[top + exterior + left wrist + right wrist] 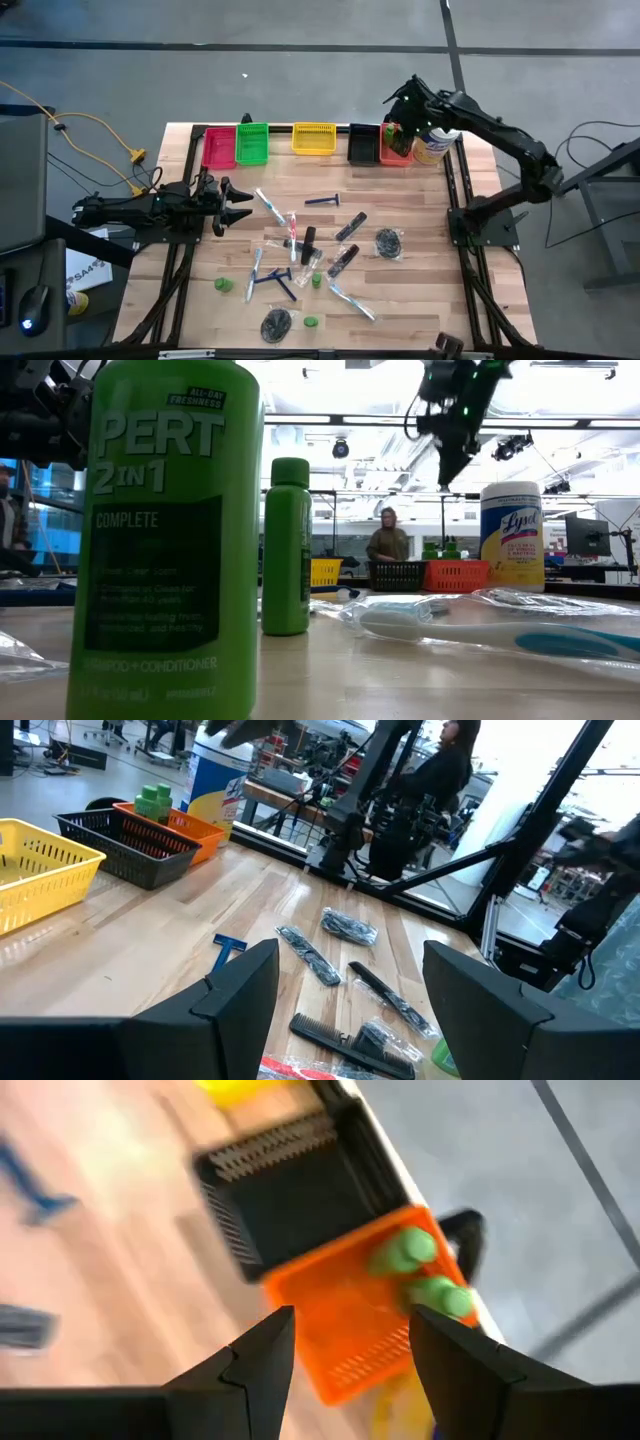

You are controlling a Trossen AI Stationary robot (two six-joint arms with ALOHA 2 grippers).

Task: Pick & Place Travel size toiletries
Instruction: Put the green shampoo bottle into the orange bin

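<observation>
Hovering over the orange bin (pixel 365 1315) at the back right of the wooden surface (pixel 420 290), the right claw (pixel 350 1345) has its fingers apart and empty; two green bottles (pixel 420 1270) lie in that bin. The left claw (pixel 238 203) waits partly open at the left edge. Razors (pixel 322 200), combs (pixel 310 955), toothbrushes (pixel 352 301) and mesh puffs (pixel 389 241) are scattered mid-surface. A big open workshop with a person (pixel 386 540) sits behind.
</observation>
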